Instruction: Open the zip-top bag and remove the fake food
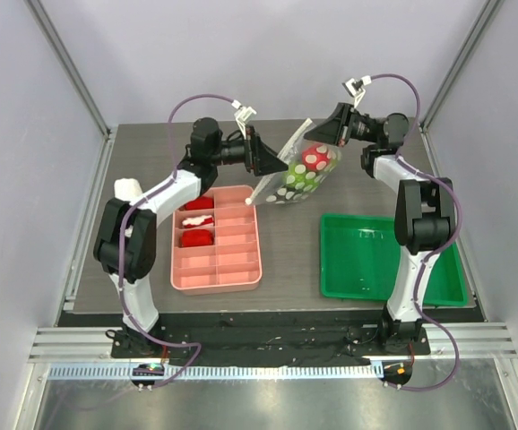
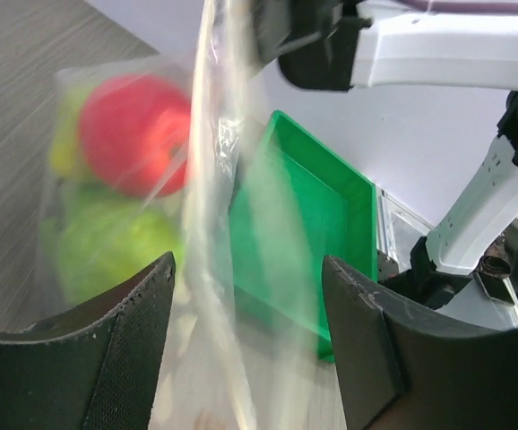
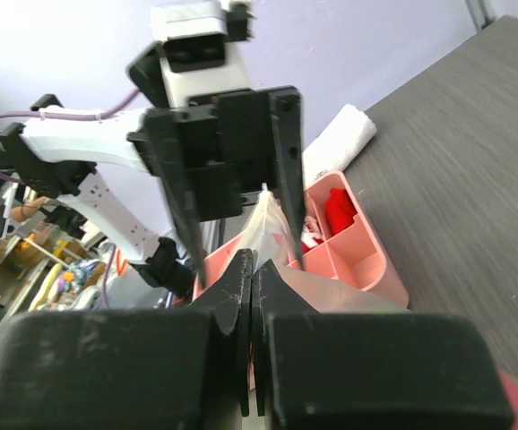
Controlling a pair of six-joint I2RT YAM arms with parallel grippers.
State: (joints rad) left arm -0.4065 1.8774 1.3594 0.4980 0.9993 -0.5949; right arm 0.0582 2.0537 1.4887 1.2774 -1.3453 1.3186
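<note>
The zip-top bag (image 1: 299, 172), clear with white dots, hangs in the air between both arms over the back of the table. Inside it are a red apple (image 1: 315, 159) and a green fruit (image 1: 298, 182). My right gripper (image 1: 328, 136) is shut on the bag's plastic (image 3: 268, 224) at its upper right. My left gripper (image 1: 273, 167) is open, with the bag's long edge (image 2: 210, 179) running loose between its fingers (image 2: 133, 340). In the left wrist view the apple (image 2: 133, 134), a yellow-green pear (image 2: 62, 143) and the green fruit (image 2: 107, 242) show blurred through the plastic.
A pink divided tray (image 1: 216, 282) with red pieces lies left of centre. A green tray (image 1: 393, 269) lies at the right front and also shows in the left wrist view (image 2: 304, 233). A white cloth (image 1: 129, 190) sits by the left arm.
</note>
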